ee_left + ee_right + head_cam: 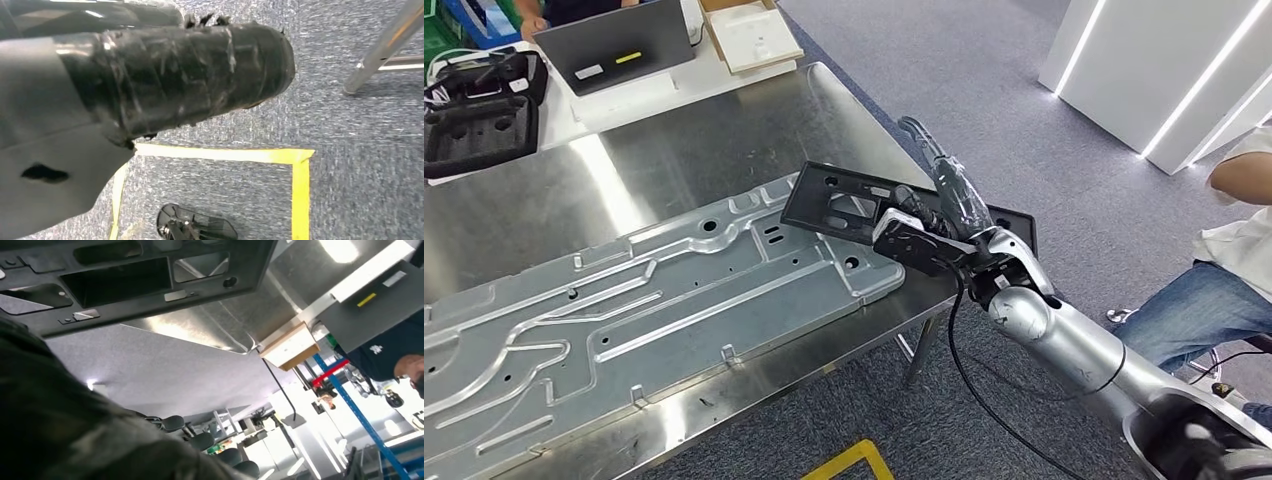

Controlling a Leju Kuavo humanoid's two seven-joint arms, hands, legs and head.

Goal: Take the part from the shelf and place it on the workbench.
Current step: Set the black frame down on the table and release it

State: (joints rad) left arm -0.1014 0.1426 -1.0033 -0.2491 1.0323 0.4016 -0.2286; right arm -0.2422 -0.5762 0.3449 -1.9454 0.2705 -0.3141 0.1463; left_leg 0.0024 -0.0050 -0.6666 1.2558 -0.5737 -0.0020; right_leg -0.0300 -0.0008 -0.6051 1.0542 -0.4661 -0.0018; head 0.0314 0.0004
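Observation:
My right hand (pixel 929 240) grips a flat black plastic part (pixel 834 205) with rectangular cut-outs. The part hangs tilted over the right end of the steel workbench (pixel 724 130), just above the corner of a large stamped metal panel (pixel 624 300) that lies on the bench. I cannot tell whether the part touches the panel. The right wrist view looks along the part's upper face from close by, with my right hand (pixel 60 415) a dark blur. My left hand (pixel 175 70) hangs over the carpet and holds nothing, its tape-wrapped thumb sticking out.
At the back of the bench stand an open black case (pixel 479 110), a grey laptop (pixel 614 45) and a cardboard box (pixel 749 35). A person (pixel 1224 290) sits to the right. Yellow tape (pixel 225 155) marks the carpet near a bench leg (pixel 380 50).

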